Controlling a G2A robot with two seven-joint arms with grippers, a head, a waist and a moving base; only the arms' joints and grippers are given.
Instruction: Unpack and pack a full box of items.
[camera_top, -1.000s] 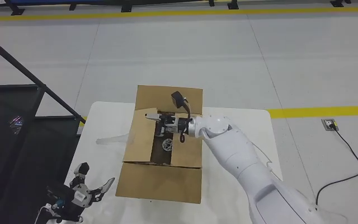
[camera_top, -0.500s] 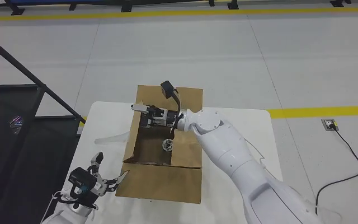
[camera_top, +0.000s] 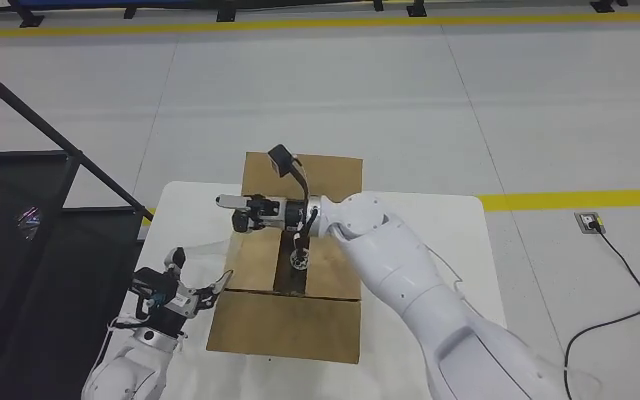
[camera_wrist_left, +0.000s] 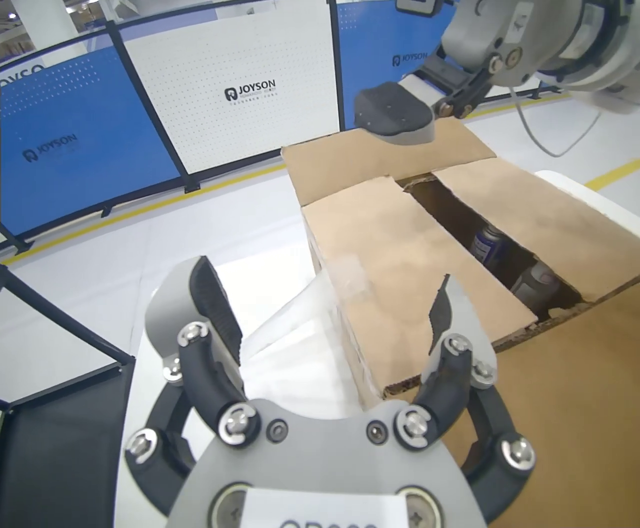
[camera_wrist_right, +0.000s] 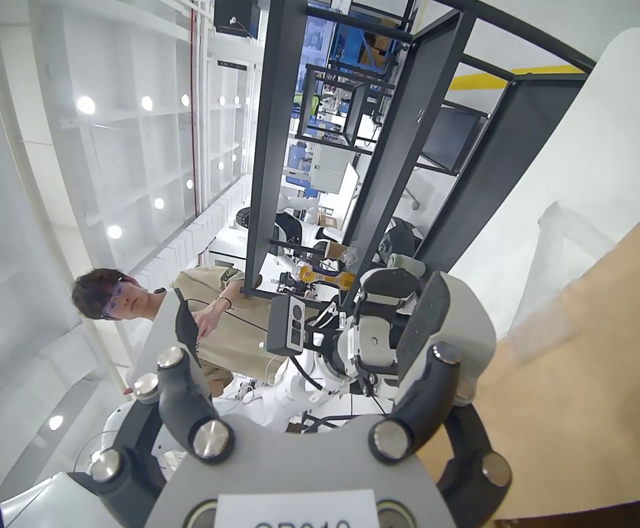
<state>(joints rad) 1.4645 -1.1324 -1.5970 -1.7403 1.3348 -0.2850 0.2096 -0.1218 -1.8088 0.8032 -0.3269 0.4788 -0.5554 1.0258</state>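
Two box flaps (camera_top: 252, 258) frame a front-to-back slit (camera_top: 293, 265).

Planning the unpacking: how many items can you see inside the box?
2. A blue can and a grey cylinder beside it, both in the gap between the flaps of the box. More may be hidden under the flaps.

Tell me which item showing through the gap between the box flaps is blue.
The can farther from the left gripper; the nearer item is grey.
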